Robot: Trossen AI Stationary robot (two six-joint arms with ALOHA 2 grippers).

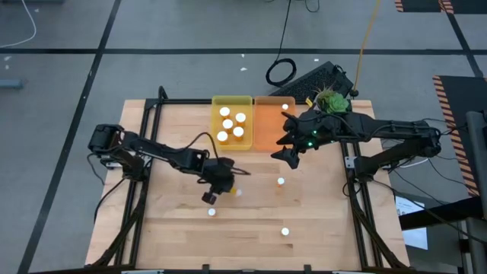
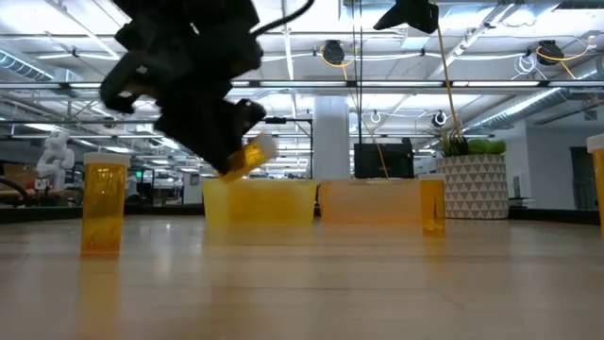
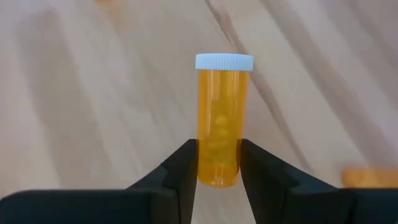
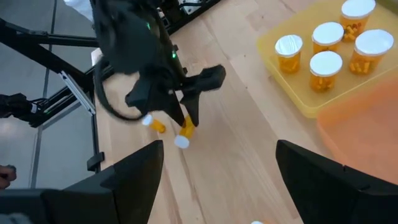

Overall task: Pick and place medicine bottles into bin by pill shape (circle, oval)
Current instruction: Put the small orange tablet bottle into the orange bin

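Bottle [image 3: 219, 121] (probably lifted) in left end effector [image 3: 217, 171]

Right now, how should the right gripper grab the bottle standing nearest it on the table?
Take the bottle by its body just under the white cap, coming straight down from above. It stands upright, cap up, with nothing close by, and being round it suits any finger angle. The right gripper is open.

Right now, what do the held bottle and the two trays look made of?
Held bottle in the left gripper: translucent orange plastic, pills showing through; ribbed white cap, likely plastic. Yellow tray and orange tray: translucent plastic, seemingly.
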